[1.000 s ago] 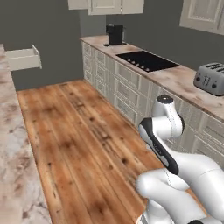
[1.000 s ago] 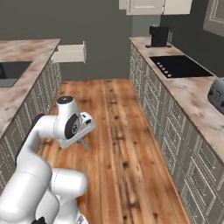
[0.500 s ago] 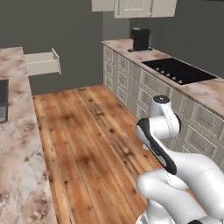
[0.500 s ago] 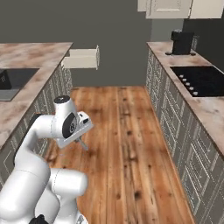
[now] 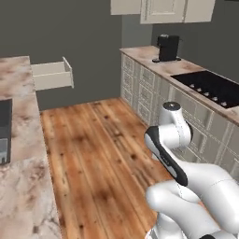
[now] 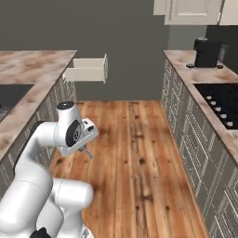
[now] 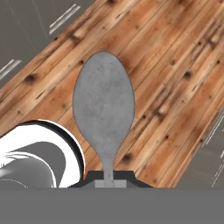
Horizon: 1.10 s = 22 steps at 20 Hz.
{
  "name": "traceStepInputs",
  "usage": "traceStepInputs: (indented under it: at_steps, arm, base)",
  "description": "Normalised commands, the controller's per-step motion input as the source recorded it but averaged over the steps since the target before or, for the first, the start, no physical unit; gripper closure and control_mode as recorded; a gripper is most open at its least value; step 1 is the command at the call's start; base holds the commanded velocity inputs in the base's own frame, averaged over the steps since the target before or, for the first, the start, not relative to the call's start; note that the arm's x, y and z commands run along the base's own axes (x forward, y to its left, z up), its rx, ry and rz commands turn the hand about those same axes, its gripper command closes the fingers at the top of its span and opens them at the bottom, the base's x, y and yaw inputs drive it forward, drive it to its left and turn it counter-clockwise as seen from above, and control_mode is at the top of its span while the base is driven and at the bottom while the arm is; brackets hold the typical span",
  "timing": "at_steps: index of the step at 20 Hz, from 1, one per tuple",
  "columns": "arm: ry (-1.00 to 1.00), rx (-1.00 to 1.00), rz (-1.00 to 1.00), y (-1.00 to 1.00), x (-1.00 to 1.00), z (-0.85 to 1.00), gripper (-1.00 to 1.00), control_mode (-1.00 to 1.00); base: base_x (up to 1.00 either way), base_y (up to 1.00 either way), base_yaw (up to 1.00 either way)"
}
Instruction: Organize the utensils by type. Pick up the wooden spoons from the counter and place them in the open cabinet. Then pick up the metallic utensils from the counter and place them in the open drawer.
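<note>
My gripper (image 7: 109,177) is shut on the thin stem of a dull grey metallic utensil (image 7: 103,109), a spoon whose oval bowl points away from the hand over the wooden floor. From the right base view the gripper (image 6: 83,148) hangs low beside the arm, and the slim utensil (image 6: 87,154) juts down from it. The open drawer (image 5: 52,75) (image 6: 86,69) sticks out at the far end of the left counter (image 5: 21,154) (image 6: 35,65), well ahead of the hand. The wooden spoons are out of view, but the open cabinet is in view.
A right-hand counter (image 5: 154,58) carries a black cooktop (image 5: 210,84) and a dark coffee machine (image 5: 167,47) (image 6: 205,52). Cream wall cabinets (image 6: 190,11) hang above it. A dark inset (image 5: 3,130) sits in the left counter. The wooden floor (image 6: 139,153) runs between the counters.
The whole scene has shifted as the base turns left: the drawer and coffee machine slide right and the toaster leaves view. The arm keeps its pose, still gripping the utensil.
</note>
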Motion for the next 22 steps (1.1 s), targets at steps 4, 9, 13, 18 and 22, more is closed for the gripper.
traceStepInputs:
  at_steps: [4,9,13,18,22]
  arm:
    - [0.00,0.00,0.00,0.00,0.00,0.00,1.00,1.00]
    - [0.00,0.00,0.00,0.00,0.00,0.00,1.00,1.00]
    - [0.00,0.00,0.00,0.00,0.00,0.00,1.00,1.00]
    - [0.00,0.00,0.00,0.00,0.00,0.00,1.00,1.00]
    - [0.00,0.00,0.00,0.00,0.00,0.00,1.00,1.00]
  base:
    - [1.00,0.24,0.09]
    - [1.00,0.23,0.10]
    - [1.00,0.30,0.15]
    - [1.00,0.42,0.06]
    - [1.00,0.52,0.00]
